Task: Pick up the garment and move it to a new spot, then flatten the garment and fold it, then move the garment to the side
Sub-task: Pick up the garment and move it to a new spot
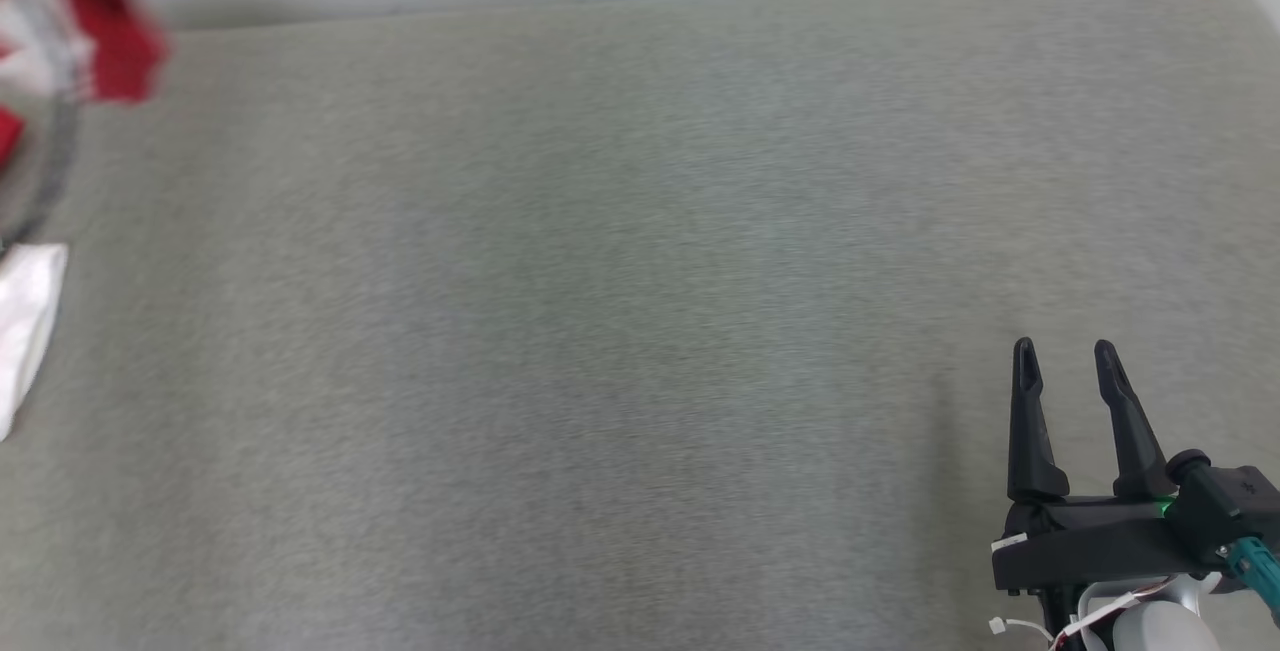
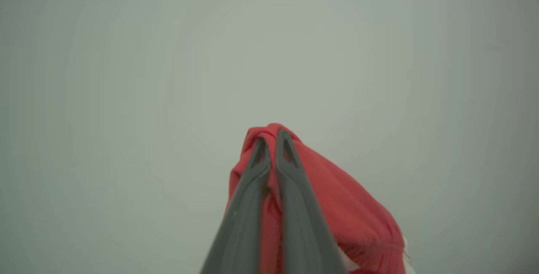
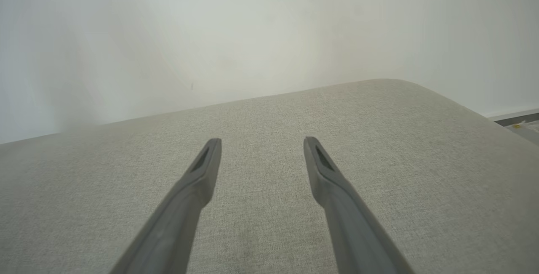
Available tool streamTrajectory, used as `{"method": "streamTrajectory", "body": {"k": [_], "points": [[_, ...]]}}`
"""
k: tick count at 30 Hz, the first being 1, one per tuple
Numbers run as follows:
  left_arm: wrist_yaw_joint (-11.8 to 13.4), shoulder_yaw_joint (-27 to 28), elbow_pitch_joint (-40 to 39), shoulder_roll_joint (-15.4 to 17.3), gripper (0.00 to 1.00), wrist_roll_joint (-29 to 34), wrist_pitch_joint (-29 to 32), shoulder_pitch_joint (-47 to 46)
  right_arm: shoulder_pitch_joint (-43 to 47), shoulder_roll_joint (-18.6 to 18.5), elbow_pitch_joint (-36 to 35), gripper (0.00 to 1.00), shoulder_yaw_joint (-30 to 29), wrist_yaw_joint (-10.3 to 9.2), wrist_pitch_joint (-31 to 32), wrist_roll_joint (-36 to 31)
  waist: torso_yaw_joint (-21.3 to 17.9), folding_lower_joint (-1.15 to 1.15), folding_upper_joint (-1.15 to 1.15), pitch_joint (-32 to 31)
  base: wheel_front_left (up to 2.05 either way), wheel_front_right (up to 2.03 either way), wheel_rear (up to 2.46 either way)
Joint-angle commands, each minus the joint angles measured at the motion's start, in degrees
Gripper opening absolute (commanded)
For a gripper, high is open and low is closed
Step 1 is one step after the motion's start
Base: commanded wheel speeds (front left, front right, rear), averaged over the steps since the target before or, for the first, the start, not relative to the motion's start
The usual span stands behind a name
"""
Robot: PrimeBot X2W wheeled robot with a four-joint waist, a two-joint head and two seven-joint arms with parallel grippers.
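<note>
Nearest the head camera, at lower right, the right gripper (image 1: pixel 1063 351) hovers over the grey upholstered surface (image 1: pixel 600 281), its two dark fingers pointing up the view and standing apart with nothing between them. The right wrist view confirms this released state: the right gripper (image 3: pixel 262 141) has its fingers spread wide over the woven grey upholstery (image 3: pixel 421 173), touching no object. In the left wrist view, the left gripper (image 2: pixel 272 139) is clenched on the red garment (image 2: pixel 345 206). A fold of fabric is pinched between the two nearly meeting fingers and rises just past their tips. The rest hangs down behind them and to the right, ending in a ribbed edge at the bottom of that view. The background there is a blurred pale grey. In the head view the garment (image 1: pixel 120 41) appears as a blurred red mass at the upper left corner, at the far left end of the upholstered surface and well apart from the right gripper. Below it, at the left edge, lies a white shape (image 1: pixel 25 321) whose identity cannot be determined. Farthest away, a pale wall (image 3: pixel 210 34) rises behind the rounded far edge of the upholstery.
</note>
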Motion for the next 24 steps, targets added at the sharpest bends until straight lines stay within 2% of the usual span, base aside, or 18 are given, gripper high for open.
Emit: {"method": "streamTrajectory", "body": {"k": [1,9,16,20,24], "points": [[-0.1,-1.4,-2.4,-1.9,0.00,-0.9,1.2,-0.9,0.3,-0.1,0.1,1.00,0.1,0.07,-0.2,0.8,-3.5,0.01,0.00,-1.7,0.00,0.00,0.00],[-0.2,-9.6,-11.1,-10.9,0.00,-3.5,7.1,-1.3,0.3,-0.1,0.2,1.00,1.3,0.07,-0.2,3.9,-11.3,0.01,0.00,-1.9,0.00,0.00,0.00],[0.3,-14.2,-14.0,-19.2,0.00,-7.0,7.4,3.7,0.7,0.0,0.2,1.00,0.9,0.07,-0.2,4.9,-15.5,0.01,0.00,-1.9,0.00,0.00,0.00],[1.7,-16.3,-14.9,-21.7,0.00,-10.2,6.2,9.4,0.7,0.0,0.0,1.00,0.8,0.07,-0.2,5.1,-16.1,0.01,0.00,-2.0,0.00,0.00,0.00],[3.4,-18.1,-15.2,-22.5,0.00,-12.8,4.1,16.2,0.6,0.0,-0.1,1.00,0.6,0.07,-0.2,4.7,-15.7,0.01,0.00,-1.9,0.00,0.00,0.00]]}}
